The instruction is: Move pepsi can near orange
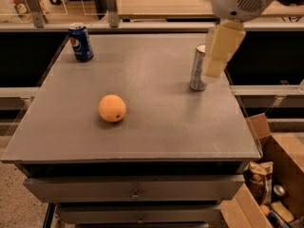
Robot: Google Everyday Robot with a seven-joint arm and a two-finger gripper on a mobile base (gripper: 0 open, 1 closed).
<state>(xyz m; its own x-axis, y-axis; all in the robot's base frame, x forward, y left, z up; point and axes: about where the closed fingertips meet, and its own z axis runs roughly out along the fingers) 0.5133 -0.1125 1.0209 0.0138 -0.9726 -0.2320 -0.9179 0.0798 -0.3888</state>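
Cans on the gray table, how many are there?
2. The pepsi can stands at the far left corner. A slim silver can stands near the right edge, partly covered by the end effector at upper right. No others show there.

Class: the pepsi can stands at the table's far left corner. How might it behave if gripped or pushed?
Upright and short, the pepsi can probably slides rather than tips when pushed low. Its smooth round wall may slip in a grasp; tipped over, it would likely roll. The gripper hangs far right, before the silver can.
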